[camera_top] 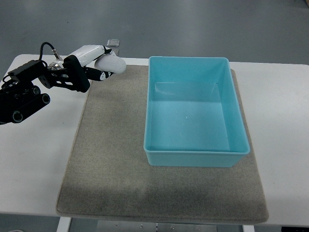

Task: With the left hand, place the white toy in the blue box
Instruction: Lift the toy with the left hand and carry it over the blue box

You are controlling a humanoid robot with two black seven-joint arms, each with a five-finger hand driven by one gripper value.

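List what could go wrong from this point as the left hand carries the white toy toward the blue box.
1. The left hand seems to hold the white toy only by its fingertips; it might slip out onto the grey mat.
2. The toy is outside the blue box, beyond its left wall; a low carry could clip the rim or nudge the box.

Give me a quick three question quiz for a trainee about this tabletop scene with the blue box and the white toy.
1. True or false: the white toy already lies inside the blue box.
2. Multiple choice: the blue box rests on A) bare table, B) the grey mat, C) a tray.
3. Fill in: the toy is at the fingers of the ____ hand.

Key: 1 false, the box holds nothing and the toy is up left of it. 2 B. 3 left.
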